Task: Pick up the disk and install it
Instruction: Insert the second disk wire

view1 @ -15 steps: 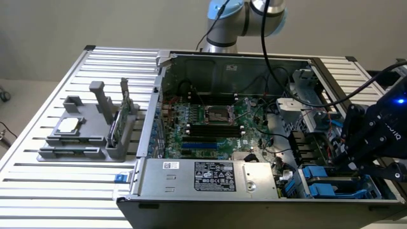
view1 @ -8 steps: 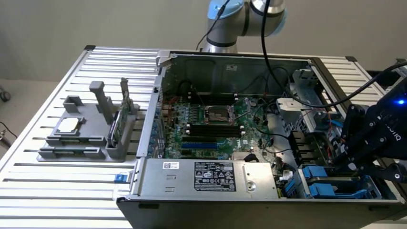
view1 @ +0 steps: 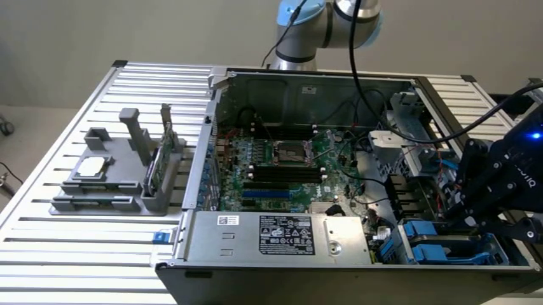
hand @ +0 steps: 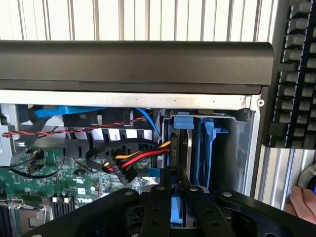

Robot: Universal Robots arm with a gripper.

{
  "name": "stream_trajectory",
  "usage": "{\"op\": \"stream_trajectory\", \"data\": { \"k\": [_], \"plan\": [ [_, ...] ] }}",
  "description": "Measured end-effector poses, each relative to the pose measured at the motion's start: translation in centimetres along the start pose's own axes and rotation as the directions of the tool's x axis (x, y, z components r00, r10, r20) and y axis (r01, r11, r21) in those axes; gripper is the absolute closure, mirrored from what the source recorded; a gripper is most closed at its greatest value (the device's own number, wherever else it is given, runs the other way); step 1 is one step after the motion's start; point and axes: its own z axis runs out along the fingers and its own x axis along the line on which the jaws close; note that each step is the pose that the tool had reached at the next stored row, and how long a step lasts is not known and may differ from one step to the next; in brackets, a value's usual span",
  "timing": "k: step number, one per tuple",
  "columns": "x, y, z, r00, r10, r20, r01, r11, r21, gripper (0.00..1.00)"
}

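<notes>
One disk (hand: 177, 213) appears in the wrist view as a narrow blue strip of its plastic carrier. The fingers (hand: 157, 212) hide its metal face and label. The gripper (hand: 178, 197) is not clenched on this strip, which shows through the gap between the black fingers, so the disk is not held in the jaws. It is seen edge-on and stands on its thin side rather than lying flat. The visible strip runs along the length of the fingers, toward the grey metal drive bay (hand: 237, 148) straight ahead. How far its long axis extends cannot be told. Two blue carriers (hand: 210, 148) already stand upright in that bay, just beyond the fingertips. In the exterior view the gripper (view1: 472, 215) hangs over the drive-bay corner of the open computer case (view1: 222, 114), at the exterior view's right, beside the blue carriers (view1: 428, 249).
</notes>
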Motion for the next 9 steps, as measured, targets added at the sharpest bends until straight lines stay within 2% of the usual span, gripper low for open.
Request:
{"op": "stream_trajectory", "data": {
  "k": [5, 9],
  "plan": [
    [-0.01, 0.03, -0.01, 1.0, 0.003, -0.002, -0.003, 1.0, -0.0002, 0.84],
    [-0.01, 0.04, 0.01, 1.0, 0.002, -0.009, -0.002, 1.0, -0.0003, 0.84]
  ]
}}
